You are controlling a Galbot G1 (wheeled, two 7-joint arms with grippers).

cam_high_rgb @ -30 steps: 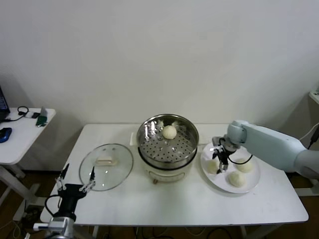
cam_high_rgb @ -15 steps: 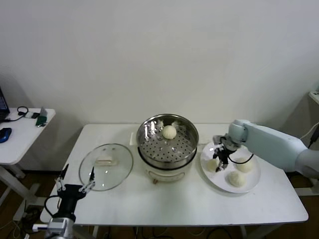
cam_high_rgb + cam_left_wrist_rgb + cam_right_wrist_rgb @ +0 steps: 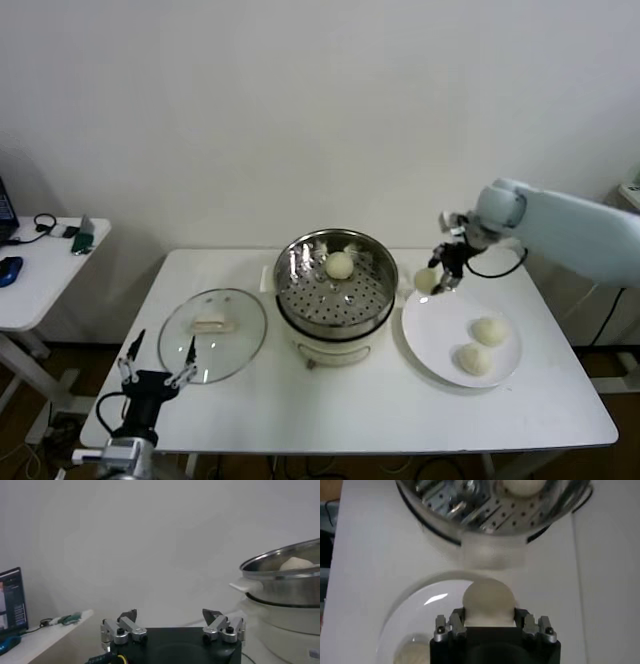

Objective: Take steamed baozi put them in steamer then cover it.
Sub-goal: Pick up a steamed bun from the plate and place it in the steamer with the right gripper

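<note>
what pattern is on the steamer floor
Rows of small round holes in shiny steel on the steamer, clearest in the head view.

Right wrist view: right gripper (image 3: 489,622) body cuts off the lower half of the held bun (image 3: 488,599); fingertip contact points hidden behind it. Steamer (image 3: 490,510) cropped at the frame edge, bun inside it (image 3: 522,485) only partly in frame. Plate (image 3: 420,610) cropped, another bun (image 3: 412,652) on it cut by the edge.

Left wrist view: steamer (image 3: 285,580) cut off at the side, its base runs out of frame; only the top of the bun inside (image 3: 296,563) shows over the rim. Laptop (image 3: 11,602) cropped, screen unreadable.
</note>
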